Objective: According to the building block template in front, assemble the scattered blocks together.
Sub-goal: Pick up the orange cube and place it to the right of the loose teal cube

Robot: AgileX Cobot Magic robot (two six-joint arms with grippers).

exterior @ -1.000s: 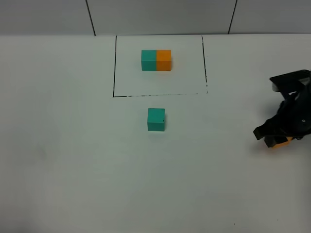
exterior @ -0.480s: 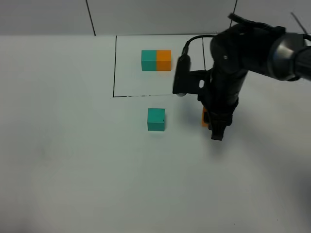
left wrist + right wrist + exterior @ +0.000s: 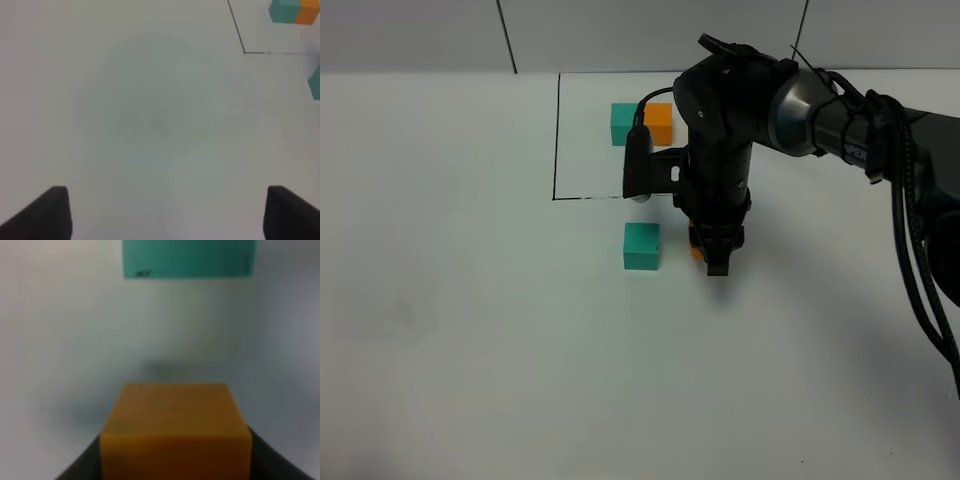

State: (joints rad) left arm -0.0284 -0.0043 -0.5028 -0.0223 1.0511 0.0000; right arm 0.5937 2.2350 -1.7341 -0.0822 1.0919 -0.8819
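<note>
The template, a teal and orange joined pair (image 3: 641,123), sits inside a black drawn outline (image 3: 556,140) at the back. It also shows in the left wrist view (image 3: 295,11). The loose teal cube (image 3: 641,246) lies just in front of the outline. My right gripper (image 3: 712,252) is shut on the loose orange cube (image 3: 696,252) and holds it low, just right of the teal cube with a small gap. The right wrist view shows the orange cube (image 3: 175,425) between the dark fingers (image 3: 272,460), with the teal cube (image 3: 189,259) ahead. My left gripper (image 3: 165,215) is open and empty over bare table.
The white table (image 3: 470,330) spreads to the left and front. A grey wall (image 3: 640,30) runs behind its back edge. The right arm's body and cables (image 3: 910,220) reach in from the right, over the outline's right side.
The right arm has swung from the table's right edge leftward, carrying the orange cube to just right of the loose teal cube. The teal cube and the template have not moved.
</note>
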